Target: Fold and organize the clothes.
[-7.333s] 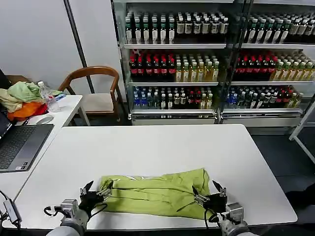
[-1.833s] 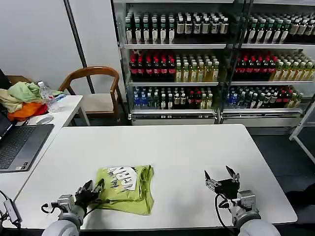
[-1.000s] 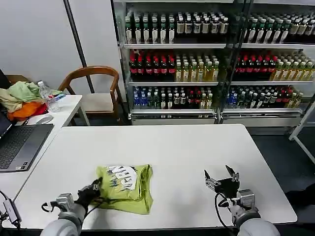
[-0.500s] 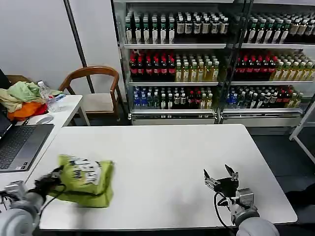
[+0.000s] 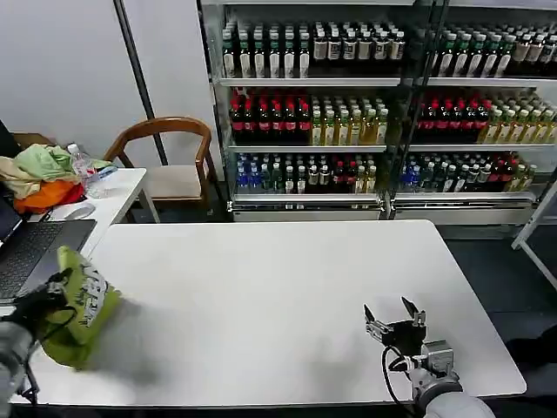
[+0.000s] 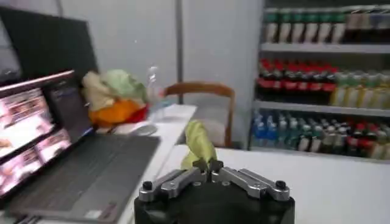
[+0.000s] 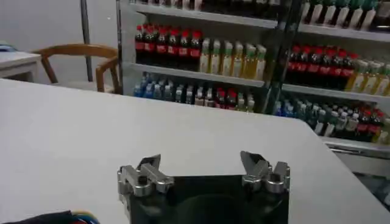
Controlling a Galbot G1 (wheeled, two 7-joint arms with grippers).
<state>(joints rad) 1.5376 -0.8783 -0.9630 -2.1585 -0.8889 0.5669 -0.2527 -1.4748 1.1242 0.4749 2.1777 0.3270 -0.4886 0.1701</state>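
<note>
Lime cotton hangs bunched at the far left edge of the white table [image 5: 287,287]: the folded T-shirt [image 5: 80,305], printed side partly showing, is lifted clear of the surface and sits just beside my laptop [image 5: 35,252]. I have the left gripper [image 5: 45,300] pinched tight on the shirt; in the left wrist view a strip of the fabric [image 6: 200,143] stands up from between the closed fingers [image 6: 183,178]. My right gripper [image 5: 396,324] waits low over the table's near right corner, well apart from the shirt, fingers [image 7: 149,167] spread wide with nothing between them.
</note>
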